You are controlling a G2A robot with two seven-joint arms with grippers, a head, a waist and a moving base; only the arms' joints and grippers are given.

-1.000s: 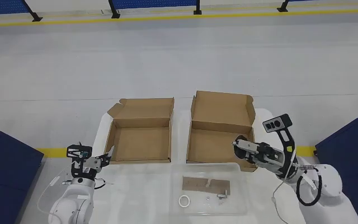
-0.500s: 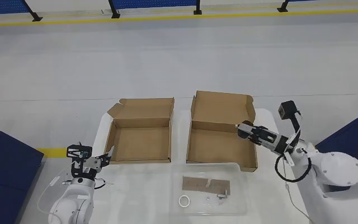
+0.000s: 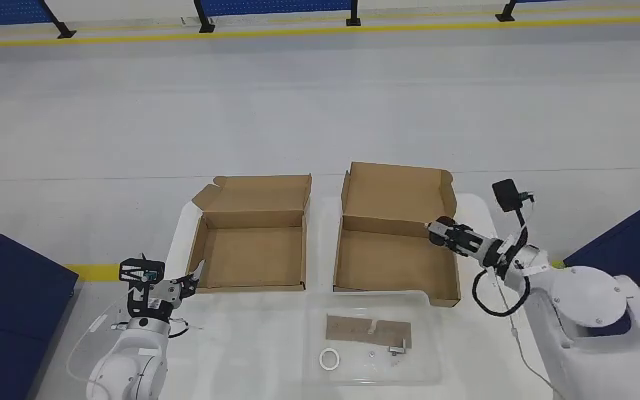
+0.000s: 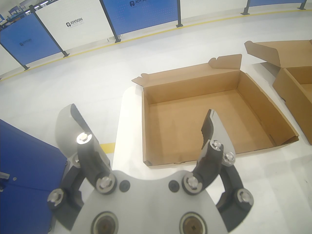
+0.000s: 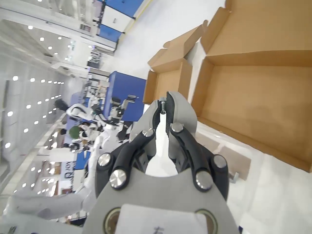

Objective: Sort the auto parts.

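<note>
My right gripper hangs over the right wall of the right cardboard box. It is shut on a small metal bolt pinched at its fingertips. My left gripper stands open and empty at the table's left edge, just left of the left cardboard box, which has nothing in it. A clear tray at the front holds a cardboard sheet, a white ring and small metal parts.
Both boxes have their lids folded open toward the back. A blue cabinet stands beside the table on the left, and another blue one on the right. Bare white table lies between the left gripper and the tray.
The right arm has swung from the right box's front right corner back along its right wall, with its wrist turned. The left arm has kept still.
</note>
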